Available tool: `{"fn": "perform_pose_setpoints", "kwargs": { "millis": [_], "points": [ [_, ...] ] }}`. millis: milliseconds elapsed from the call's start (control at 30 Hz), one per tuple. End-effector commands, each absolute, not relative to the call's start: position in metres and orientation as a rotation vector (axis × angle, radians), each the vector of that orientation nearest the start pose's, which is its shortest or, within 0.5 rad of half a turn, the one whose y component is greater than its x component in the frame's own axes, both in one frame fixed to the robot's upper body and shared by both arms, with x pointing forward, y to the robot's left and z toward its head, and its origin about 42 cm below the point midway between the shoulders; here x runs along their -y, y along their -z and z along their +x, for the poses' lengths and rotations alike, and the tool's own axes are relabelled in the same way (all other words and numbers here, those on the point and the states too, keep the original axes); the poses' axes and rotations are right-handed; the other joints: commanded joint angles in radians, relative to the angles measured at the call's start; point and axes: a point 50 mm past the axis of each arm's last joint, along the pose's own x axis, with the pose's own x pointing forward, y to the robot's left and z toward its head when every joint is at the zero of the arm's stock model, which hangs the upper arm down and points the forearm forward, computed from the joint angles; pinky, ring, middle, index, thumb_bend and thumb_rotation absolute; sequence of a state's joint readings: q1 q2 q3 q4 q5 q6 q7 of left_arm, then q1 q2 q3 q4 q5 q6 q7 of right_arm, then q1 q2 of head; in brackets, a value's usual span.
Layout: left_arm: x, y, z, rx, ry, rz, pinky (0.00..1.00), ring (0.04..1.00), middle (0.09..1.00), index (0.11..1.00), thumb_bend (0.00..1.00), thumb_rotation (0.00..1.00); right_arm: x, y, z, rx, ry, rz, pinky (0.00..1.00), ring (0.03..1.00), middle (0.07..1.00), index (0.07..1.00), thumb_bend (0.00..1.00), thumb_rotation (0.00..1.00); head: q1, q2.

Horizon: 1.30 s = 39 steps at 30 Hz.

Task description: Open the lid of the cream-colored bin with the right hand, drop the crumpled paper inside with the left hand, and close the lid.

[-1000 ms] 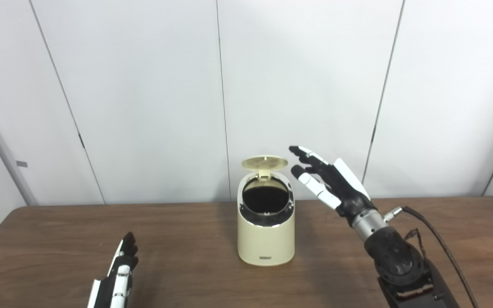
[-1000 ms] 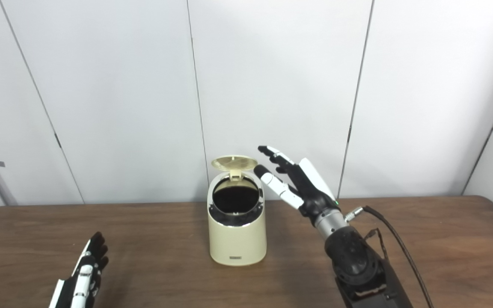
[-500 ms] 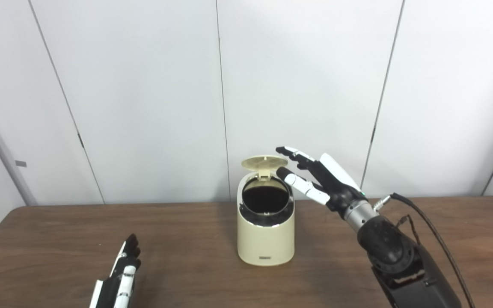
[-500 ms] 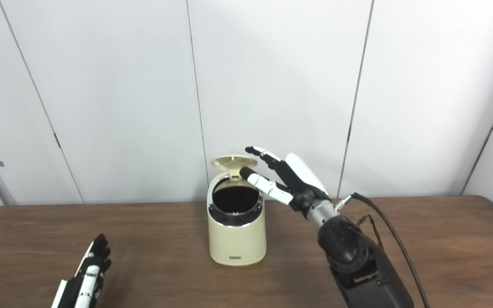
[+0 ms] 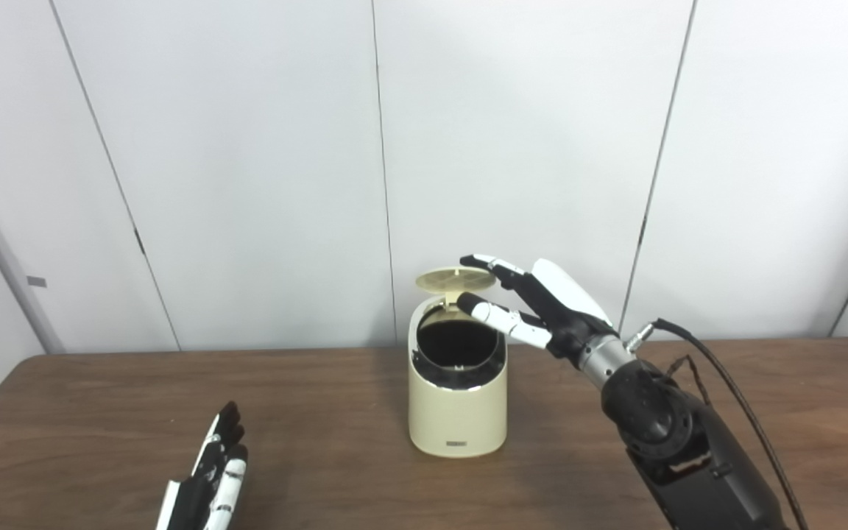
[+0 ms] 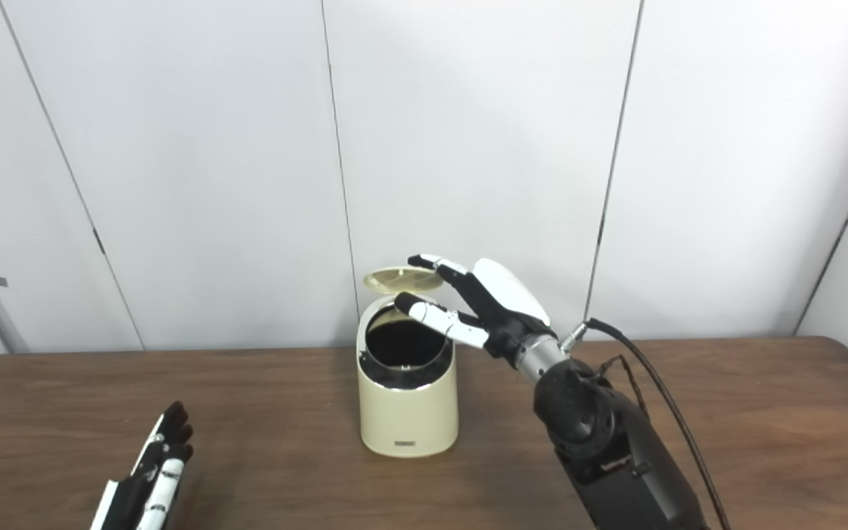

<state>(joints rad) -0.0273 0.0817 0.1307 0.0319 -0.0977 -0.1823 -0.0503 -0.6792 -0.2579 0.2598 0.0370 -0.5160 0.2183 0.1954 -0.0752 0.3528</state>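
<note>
The cream-colored bin (image 5: 457, 412) stood upright near the middle of the brown wooden table (image 5: 100, 412), close to its far edge and in front of the white panelled wall (image 5: 247, 147). It was a small rounded canister with a smooth, glossy body and a small dark label low on its front. Its round lid (image 5: 455, 279) stood raised on a hinge at the back, tilted well up at the back of the mouth. The opening was ringed by a shiny dark rim and showed a black interior; no contents could be made out.

The right hand (image 5: 542, 305) was at the lid's right edge, fingers (image 5: 501, 319) spread and extended, holding nothing; contact with the lid could not be confirmed. The left hand (image 5: 210, 486) lay low at the near left of the table, well apart from the bin, fingers straight and empty.
</note>
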Motion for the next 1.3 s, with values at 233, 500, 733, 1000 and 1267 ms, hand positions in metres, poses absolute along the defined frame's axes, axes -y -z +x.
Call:
{"fn": "perform_pose_setpoints", "kwargs": {
  "millis": [233,500,733,1000,1267],
  "points": [
    [-0.247,-0.067,0.268,0.042,-0.091,-0.071,1.00,0.982,0.987,0.998,0.23,0.60,0.165,-0.331,0.444,0.504,-0.257,-0.930,0.85,0.930,0.906,0.875,0.58,1.00,0.006,0.011],
    [-0.248,-0.066,0.265,0.038,-0.099,-0.071,1.00,0.974,0.981,0.993,0.27,0.59,0.173,-0.315,0.438,0.464,-0.280,-0.931,0.87,0.958,0.918,0.883,0.57,0.94,0.007,0.027],
    [-0.250,-0.065,0.265,0.035,-0.110,-0.049,1.00,0.961,0.969,0.983,0.27,0.58,0.176,-0.308,0.433,0.451,-0.294,-0.949,0.88,0.967,0.922,0.890,0.56,0.91,0.005,0.038],
    [-0.249,-0.065,0.265,0.027,-0.107,-0.045,1.00,0.963,0.971,0.979,0.30,0.59,0.180,-0.298,0.427,0.431,-0.306,-0.983,0.89,0.969,0.922,0.887,0.56,0.88,0.006,0.048],
    [-0.247,-0.066,0.265,0.020,-0.120,-0.041,1.00,0.960,0.968,0.975,0.30,0.58,0.179,-0.294,0.421,0.440,-0.320,-1.005,0.89,0.962,0.912,0.879,0.55,0.88,0.011,0.060]
  ]
}}
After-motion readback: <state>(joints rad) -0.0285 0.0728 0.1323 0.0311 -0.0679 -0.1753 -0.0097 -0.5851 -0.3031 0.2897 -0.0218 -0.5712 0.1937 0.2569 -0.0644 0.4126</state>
